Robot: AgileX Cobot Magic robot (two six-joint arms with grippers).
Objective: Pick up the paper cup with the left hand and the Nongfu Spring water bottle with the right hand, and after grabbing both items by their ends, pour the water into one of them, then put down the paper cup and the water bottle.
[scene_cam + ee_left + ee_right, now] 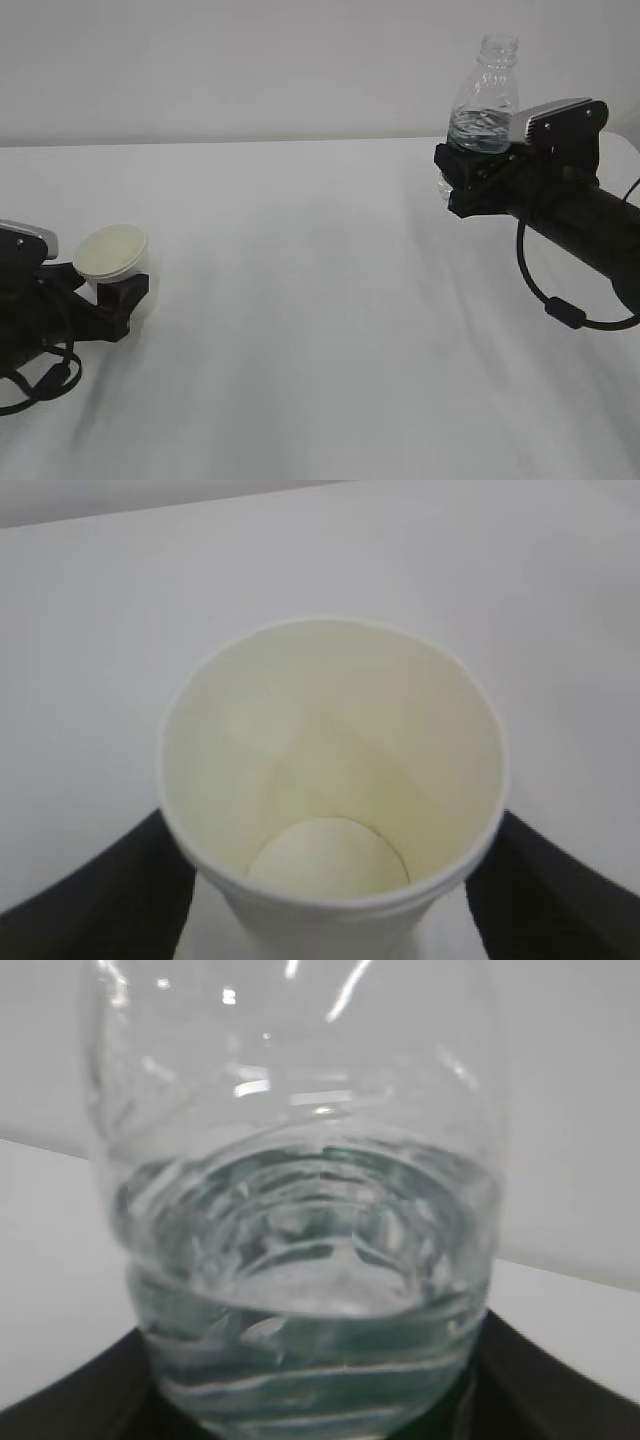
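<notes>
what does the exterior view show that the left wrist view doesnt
Only the exterior view shows the clear ribbed plastic water bottle, capless and upright, gripped low by the right gripper, with water in it, and how far apart the two arms stand on the white table.

Only the left wrist view looks down into the small white paper cup: pale cream walls, round bottom, no liquid visible.

Both show the cup between the black fingers of the left gripper, and the white table.

One paper cup (112,252), one bottle (484,95).
</notes>
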